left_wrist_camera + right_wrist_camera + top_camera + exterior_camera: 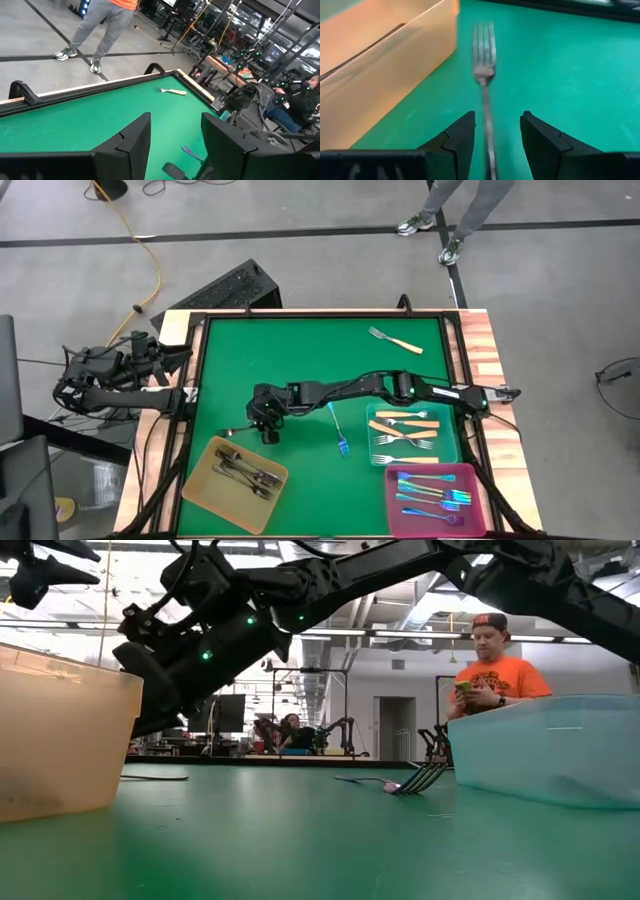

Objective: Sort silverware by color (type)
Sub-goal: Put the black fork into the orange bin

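High view: green table (300, 360), grey floor (320, 270); both arms' fingers apart, gripping nothing.

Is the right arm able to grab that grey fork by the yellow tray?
Probably yes. The right gripper is open, its fingers standing on either side of the grey fork, which lies flat on the green mat beside the yellow tray. Nothing blocks it.
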Action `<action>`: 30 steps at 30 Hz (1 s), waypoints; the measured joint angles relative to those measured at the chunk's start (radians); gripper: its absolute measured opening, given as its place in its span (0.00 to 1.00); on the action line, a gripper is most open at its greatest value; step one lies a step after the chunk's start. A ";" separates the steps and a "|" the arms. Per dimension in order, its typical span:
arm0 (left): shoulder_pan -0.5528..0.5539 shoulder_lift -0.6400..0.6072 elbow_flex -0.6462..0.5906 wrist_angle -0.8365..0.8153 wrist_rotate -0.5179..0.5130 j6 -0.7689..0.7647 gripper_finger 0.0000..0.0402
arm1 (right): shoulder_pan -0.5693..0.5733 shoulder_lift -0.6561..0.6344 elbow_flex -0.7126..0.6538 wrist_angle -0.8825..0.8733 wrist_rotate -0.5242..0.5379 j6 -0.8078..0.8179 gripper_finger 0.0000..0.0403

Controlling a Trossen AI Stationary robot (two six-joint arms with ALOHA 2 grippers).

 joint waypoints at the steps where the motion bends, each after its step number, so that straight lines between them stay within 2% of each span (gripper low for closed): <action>1: 0.000 0.000 0.000 0.000 0.000 0.000 0.39 | -0.002 -0.001 0.001 0.001 0.000 0.001 0.44; 30: 0.000 0.000 0.000 -0.015 -0.024 0.019 0.39 | 0.001 -0.001 0.001 -0.002 0.032 -0.065 0.44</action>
